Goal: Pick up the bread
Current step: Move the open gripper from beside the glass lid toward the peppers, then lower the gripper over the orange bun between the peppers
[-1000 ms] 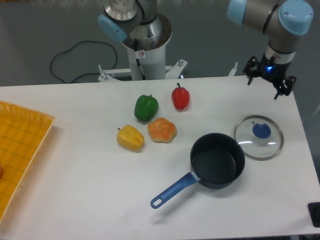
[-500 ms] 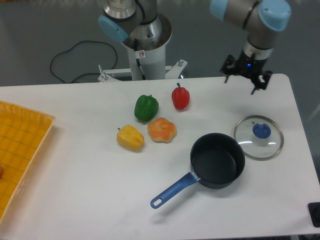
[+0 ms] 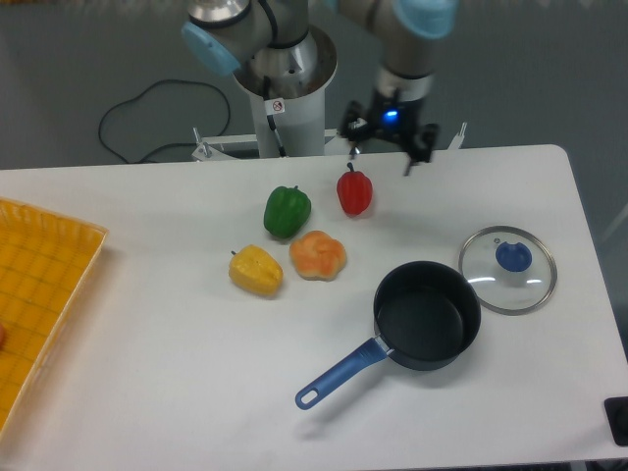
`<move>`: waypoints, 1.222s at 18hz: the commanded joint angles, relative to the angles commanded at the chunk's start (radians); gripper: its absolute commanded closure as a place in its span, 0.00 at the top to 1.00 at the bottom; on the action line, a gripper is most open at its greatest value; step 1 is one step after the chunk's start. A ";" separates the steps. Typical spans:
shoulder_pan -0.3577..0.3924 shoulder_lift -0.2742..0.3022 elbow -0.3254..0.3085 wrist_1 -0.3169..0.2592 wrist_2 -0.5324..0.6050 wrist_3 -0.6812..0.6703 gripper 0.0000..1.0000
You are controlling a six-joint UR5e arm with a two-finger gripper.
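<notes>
Your gripper point(image 3: 384, 147) hangs above the far edge of the table point(image 3: 147, 392), its two fingers spread apart with nothing between them. The bread point(image 3: 318, 255), the lumpy orange and tan piece, sits on the table well short of it, nearer you and a little to the left in the camera view.

The main risk is grabbing the wrong thing. The red pepper point(image 3: 354, 191) stands almost directly under the gripper, between it and the bread, so a straight descent from here would land on the pepper, not the bread. If you travel low toward the bread, a finger could clip the pepper's stem and knock it over or roll it into the bread.

The bread itself is crowded. The green pepper point(image 3: 287, 210) sits just behind it to the left, and the yellow pepper point(image 3: 256, 271) lies just beside it on the left; I judge the gaps as narrow, so wide-open fingers coming down along that line may strike a neighbour or pinch two things at once. Its lobed, uneven surface could also let it slip or twist out if the fingers close on a bulge rather than across the middle.

To the right, the black saucepan point(image 3: 426, 315) with its blue handle point(image 3: 339, 374) is near but apart from the bread, and the glass lid point(image 3: 507, 270) lies beyond it. A yellow tray point(image 3: 39, 285) sits at the left edge, well apart.
</notes>
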 joint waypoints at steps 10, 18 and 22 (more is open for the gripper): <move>-0.132 -0.262 -0.019 0.312 0.213 -0.164 1.00; -0.193 -0.291 0.003 0.313 0.247 -0.219 1.00; -0.236 -0.310 0.007 0.315 0.264 -0.252 1.00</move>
